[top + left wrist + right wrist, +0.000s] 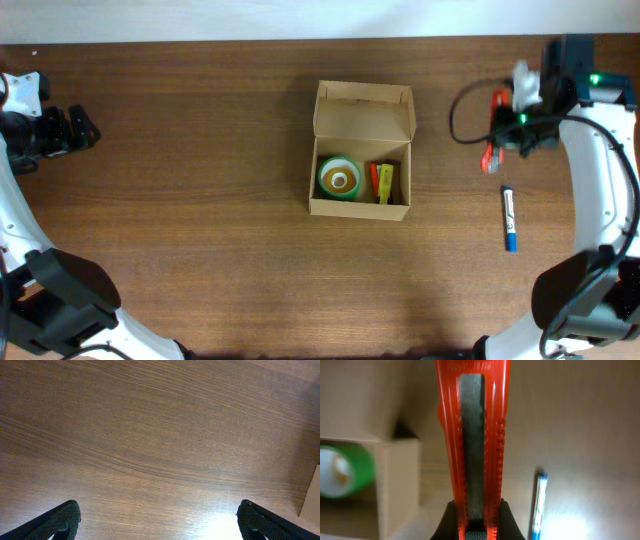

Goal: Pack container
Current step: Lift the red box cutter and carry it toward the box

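Observation:
The tan cardboard container point(325, 207) stands mid-table with its flap lid point(363, 110) open toward the back. Inside lie a green tape roll point(339, 178) and a red-and-yellow tool point(383, 183). My right gripper point(497, 135) hangs right of the container, shut on a red box cutter point(492, 155). In the right wrist view the box cutter point(474, 435) fills the middle, pinched between the fingers point(449, 522), with the container point(395, 485) and green tape roll point(345, 470) at the left. My left gripper point(85, 130) stands open at the far left over bare wood point(160, 525).
A blue-capped marker point(509, 220) lies on the table right of the container, seen also in the right wrist view as a marker point(538, 505) beside the cutter. A black cable point(460, 105) loops near the right arm.

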`<action>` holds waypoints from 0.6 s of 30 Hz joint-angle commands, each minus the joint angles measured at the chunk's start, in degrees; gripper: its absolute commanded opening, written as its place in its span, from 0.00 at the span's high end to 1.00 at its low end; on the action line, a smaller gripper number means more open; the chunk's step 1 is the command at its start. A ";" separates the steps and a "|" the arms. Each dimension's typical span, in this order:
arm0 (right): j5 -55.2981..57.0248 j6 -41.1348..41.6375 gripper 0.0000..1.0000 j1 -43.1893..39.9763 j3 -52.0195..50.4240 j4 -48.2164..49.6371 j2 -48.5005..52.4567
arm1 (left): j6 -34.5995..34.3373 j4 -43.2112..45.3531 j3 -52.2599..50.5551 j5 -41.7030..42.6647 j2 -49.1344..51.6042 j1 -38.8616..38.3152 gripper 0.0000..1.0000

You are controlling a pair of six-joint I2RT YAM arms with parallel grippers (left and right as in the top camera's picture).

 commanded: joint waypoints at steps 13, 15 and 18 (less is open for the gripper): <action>-1.22 -36.17 0.96 26.77 17.42 -11.87 0.17 | 0.70 0.02 -0.26 0.63 -0.15 0.00 0.00; -0.79 -40.00 0.96 29.64 17.42 -11.85 1.20 | 0.72 0.02 -0.26 0.63 -0.15 0.00 0.00; -0.72 -45.77 0.96 32.76 17.40 -11.45 3.06 | 0.72 0.00 -0.26 0.63 -0.15 -0.02 0.00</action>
